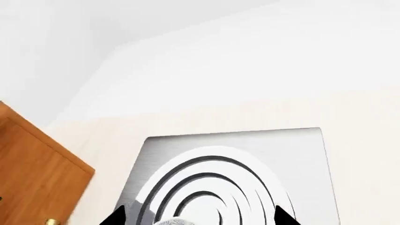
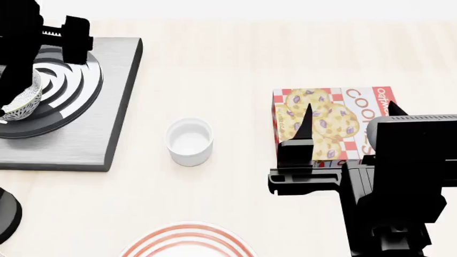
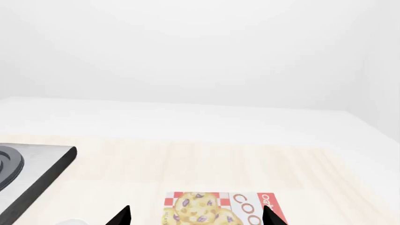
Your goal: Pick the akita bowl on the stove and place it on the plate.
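The akita bowl (image 2: 17,103), white with fine grey speckle, sits on the stove's (image 2: 107,101) ring burner at the far left of the head view, partly hidden by my left arm. In the left wrist view only its speckled rim (image 1: 175,221) shows, low between the two black fingertips of my left gripper (image 1: 201,218), which stands open over the stove (image 1: 306,154). The plate (image 2: 187,243), white with red rings, lies at the near edge. My right gripper (image 2: 350,112) hangs open and empty over the cookie box; its tips (image 3: 196,216) are wide apart.
A plain white cup (image 2: 190,141) stands between stove and plate. A cookie box (image 2: 328,120) lies at the right, also seen as the cookie box (image 3: 218,208) under my right gripper. A black knob (image 2: 6,214) sits near the stove's front. A wooden cabinet (image 1: 31,168) stands beside the stove.
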